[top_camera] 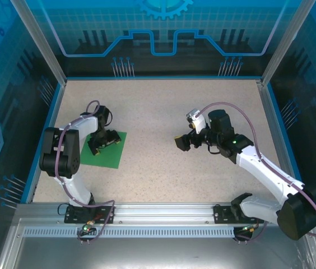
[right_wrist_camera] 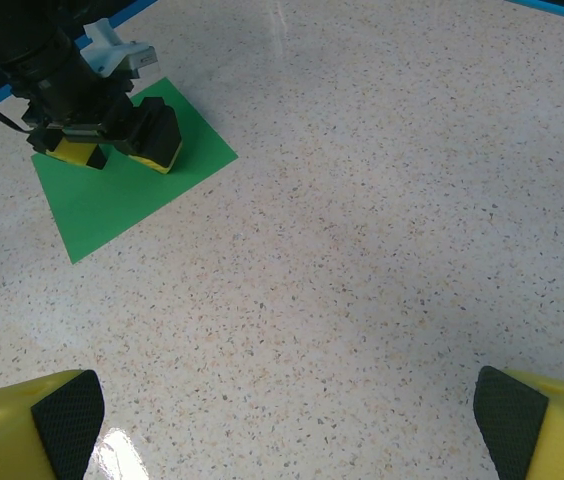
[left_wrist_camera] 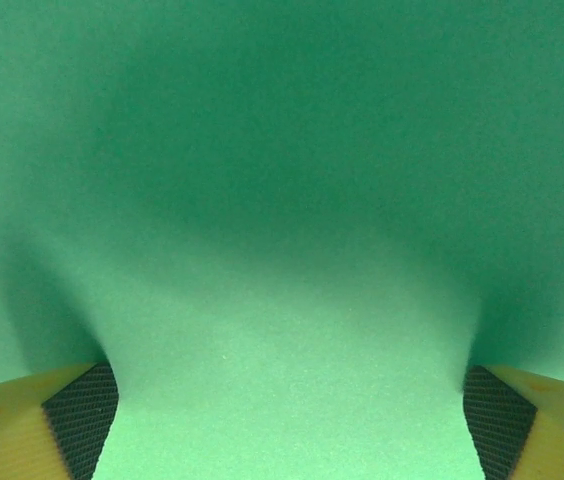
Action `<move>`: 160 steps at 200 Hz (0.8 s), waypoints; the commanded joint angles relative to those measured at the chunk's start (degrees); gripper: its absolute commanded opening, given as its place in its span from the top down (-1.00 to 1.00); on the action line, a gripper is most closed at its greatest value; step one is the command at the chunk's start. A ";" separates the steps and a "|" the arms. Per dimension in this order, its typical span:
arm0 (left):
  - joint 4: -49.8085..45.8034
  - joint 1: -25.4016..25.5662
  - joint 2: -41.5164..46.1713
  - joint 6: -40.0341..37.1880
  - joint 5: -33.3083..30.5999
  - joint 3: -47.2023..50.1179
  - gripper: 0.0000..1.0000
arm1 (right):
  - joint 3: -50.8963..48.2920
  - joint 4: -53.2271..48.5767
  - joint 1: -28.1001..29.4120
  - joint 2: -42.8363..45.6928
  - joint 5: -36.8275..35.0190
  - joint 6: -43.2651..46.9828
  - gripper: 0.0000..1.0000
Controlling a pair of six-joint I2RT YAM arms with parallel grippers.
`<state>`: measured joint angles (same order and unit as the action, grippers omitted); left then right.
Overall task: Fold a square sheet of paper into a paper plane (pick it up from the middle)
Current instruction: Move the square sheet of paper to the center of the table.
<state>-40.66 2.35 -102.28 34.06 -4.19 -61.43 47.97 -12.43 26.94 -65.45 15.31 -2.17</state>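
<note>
The square sheet of paper (top_camera: 110, 159) is bright green and lies flat and unfolded on the table's left side. My left gripper (top_camera: 103, 143) points down onto its middle, jaws open, with both fingertips on the sheet. In the left wrist view the paper (left_wrist_camera: 282, 200) spans the gap between the dark pads (left_wrist_camera: 84, 412) of the gripper (left_wrist_camera: 290, 425). My right gripper (top_camera: 181, 142) hovers open over bare table right of centre. Its wrist view shows the gripper (right_wrist_camera: 287, 425) empty, with the sheet (right_wrist_camera: 112, 205) and the left gripper (right_wrist_camera: 114, 150) far off. The paper plane is not yet folded.
The speckled tabletop (top_camera: 163, 112) is ringed by a blue rim and aluminium frame posts (top_camera: 40, 45). Both arm bases are bolted to the rail (top_camera: 163, 213) at the near edge.
</note>
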 commanded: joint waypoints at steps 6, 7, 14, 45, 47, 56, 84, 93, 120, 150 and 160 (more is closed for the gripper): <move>-3.56 1.78 -0.84 0.78 0.62 0.29 -0.96 | 0.73 0.07 -0.97 1.43 1.07 -0.94 -0.99; -3.51 1.87 -0.79 0.80 0.47 0.32 -0.97 | 0.73 0.05 -0.99 1.45 1.10 -0.92 -0.98; -3.57 2.36 -0.34 0.99 -0.08 0.56 -0.97 | 0.58 0.35 -1.09 1.70 1.17 -1.04 -0.98; -5.14 3.00 0.19 1.73 -0.95 0.26 -0.96 | -0.54 1.92 -2.37 2.43 2.73 -1.90 -0.98; -5.06 3.01 0.36 1.76 -0.77 0.30 -0.95 | -0.62 1.95 -2.47 2.43 2.82 -1.92 -0.98; -4.49 3.20 1.48 2.68 -0.20 0.75 -0.92 | -0.86 2.21 -2.89 2.52 3.38 -2.08 -0.98; -3.16 3.98 0.26 3.80 2.31 1.29 -0.90 | -1.73 2.33 -4.10 3.16 5.15 -2.50 -0.98; -3.28 5.14 -0.92 4.35 2.61 1.26 -0.91 | -1.82 2.02 -4.34 3.55 5.33 -2.30 -0.98; -2.40 8.70 -1.43 6.90 2.70 1.56 -0.93 | -1.92 1.08 -5.41 4.70 5.95 -2.60 -0.98; -3.76 12.59 -1.72 8.54 2.96 -1.16 -0.93 | -3.54 3.13 -5.36 5.48 13.41 -6.25 -0.98; -3.83 14.35 -1.54 9.69 3.09 -1.85 -0.94 | -4.16 3.54 -5.02 5.72 15.31 -7.21 -0.98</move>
<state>-43.24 13.32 -102.35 40.18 -4.14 -61.49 45.78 -10.50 22.02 -60.73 23.09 -5.82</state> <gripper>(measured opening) 0.965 0.992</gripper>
